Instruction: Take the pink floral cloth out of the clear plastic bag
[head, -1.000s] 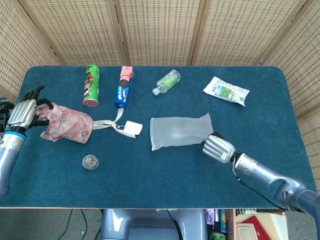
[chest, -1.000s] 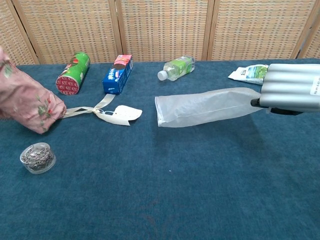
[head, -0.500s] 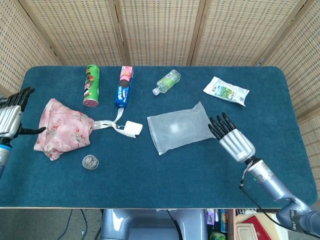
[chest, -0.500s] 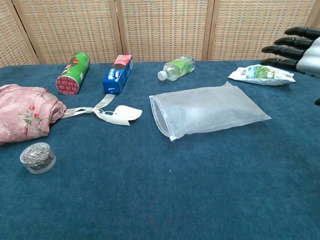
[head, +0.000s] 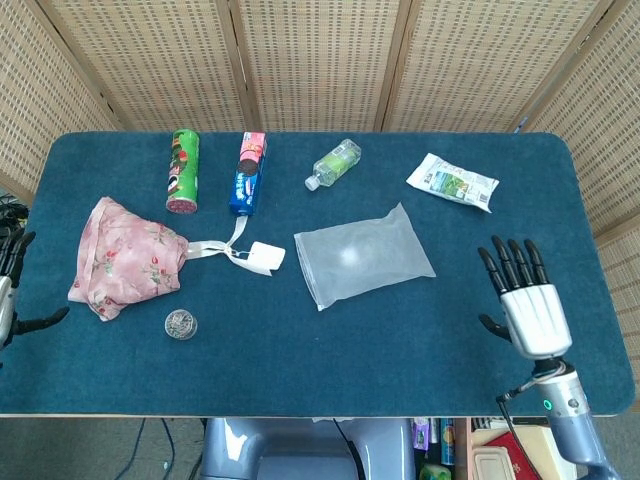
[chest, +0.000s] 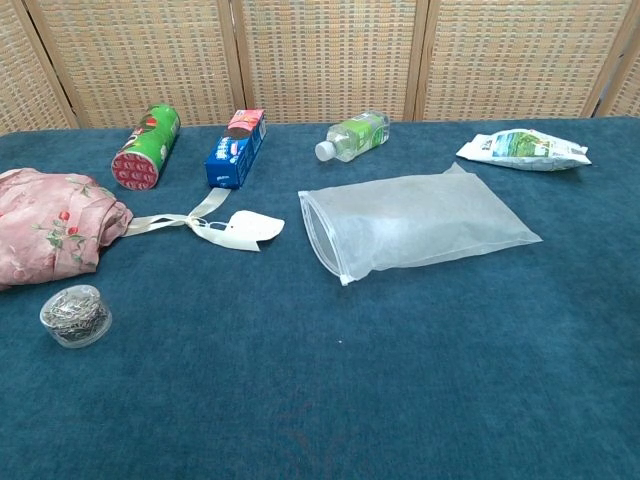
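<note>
The pink floral cloth (head: 125, 268) (chest: 48, 238) lies crumpled on the table's left side, with a cream ribbon and tag (head: 250, 256) (chest: 238, 229) trailing to its right. The clear plastic bag (head: 363, 256) (chest: 418, 220) lies flat and empty in the middle, its open mouth facing left. My right hand (head: 526, 302) hovers off the table's right front, fingers spread, holding nothing. My left hand (head: 8, 295) shows only partly at the left edge of the head view, fingers apart, away from the cloth. Neither hand appears in the chest view.
Along the back lie a green can (head: 183, 171), a blue and pink biscuit pack (head: 247, 174), a small bottle (head: 333, 163) and a snack packet (head: 452, 181). A small round tin of clips (head: 181, 324) (chest: 74, 314) sits in front of the cloth.
Both hands let go and drew back toward the near edge, left from the cloth, right from the bag. The cloth and the bag now lie still on the table.
</note>
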